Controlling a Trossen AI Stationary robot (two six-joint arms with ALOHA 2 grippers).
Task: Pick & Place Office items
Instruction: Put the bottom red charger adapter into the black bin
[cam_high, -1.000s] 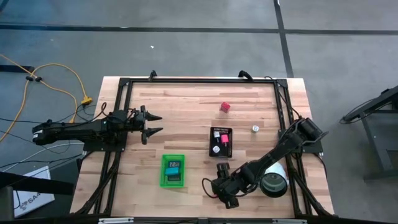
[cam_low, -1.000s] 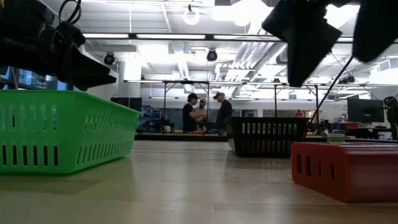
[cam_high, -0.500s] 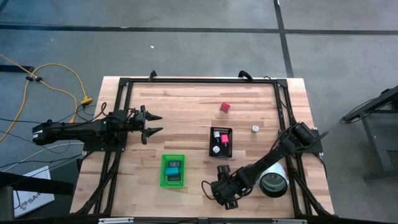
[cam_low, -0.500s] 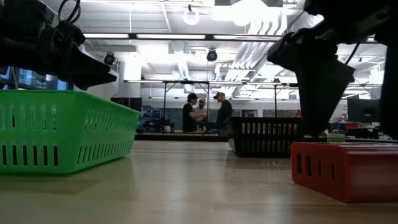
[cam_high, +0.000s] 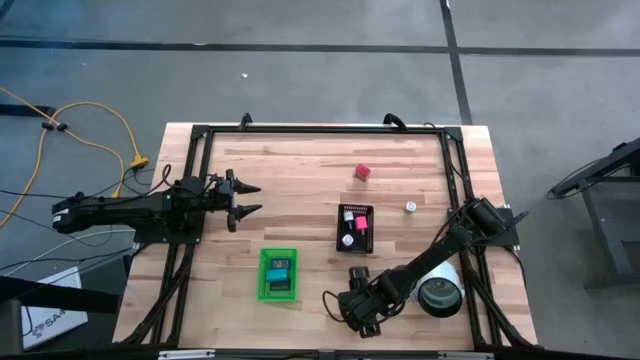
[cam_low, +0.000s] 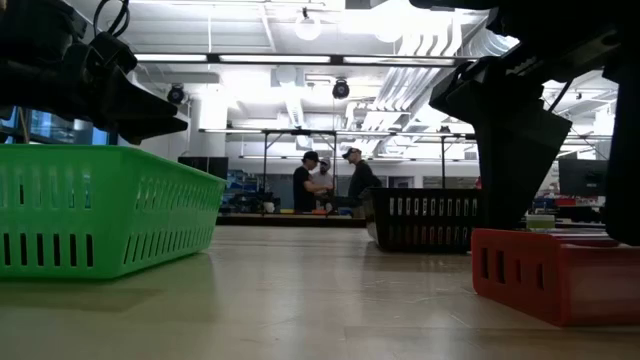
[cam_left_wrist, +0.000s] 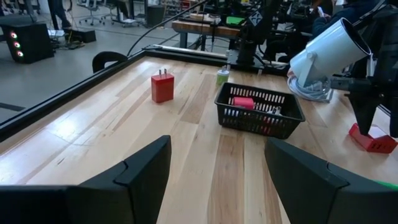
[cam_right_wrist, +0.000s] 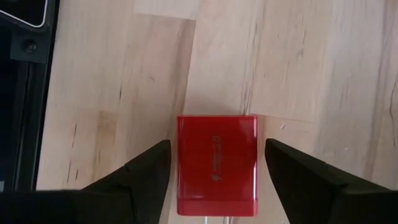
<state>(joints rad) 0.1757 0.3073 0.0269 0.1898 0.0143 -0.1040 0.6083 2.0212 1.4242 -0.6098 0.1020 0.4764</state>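
A flat red office item (cam_right_wrist: 216, 165) lies on the wood table near its front edge; it also shows in the low view (cam_low: 560, 275). My right gripper (cam_right_wrist: 217, 152) points steeply down over it, open, with one finger on each side and a narrow gap to each. In the high view my right gripper (cam_high: 345, 310) hides the item. My left gripper (cam_high: 248, 198) waits open and level at the table's left side. A second red item (cam_high: 362, 172) stands at the far middle, and a small white one (cam_high: 410, 207) lies right of it.
A black tray (cam_high: 355, 228) holding pink and white pieces sits mid-table. A green tray (cam_high: 278, 273) with dark and light blue pieces lies left of my right gripper. A white cylinder (cam_high: 440, 288) sits beside the right arm. People stand in the room beyond the table.
My right gripper has come down toward the flat red item, and its fingers now reach to the item's sides. The gap between the fingers looks unchanged. The item has stayed in place.
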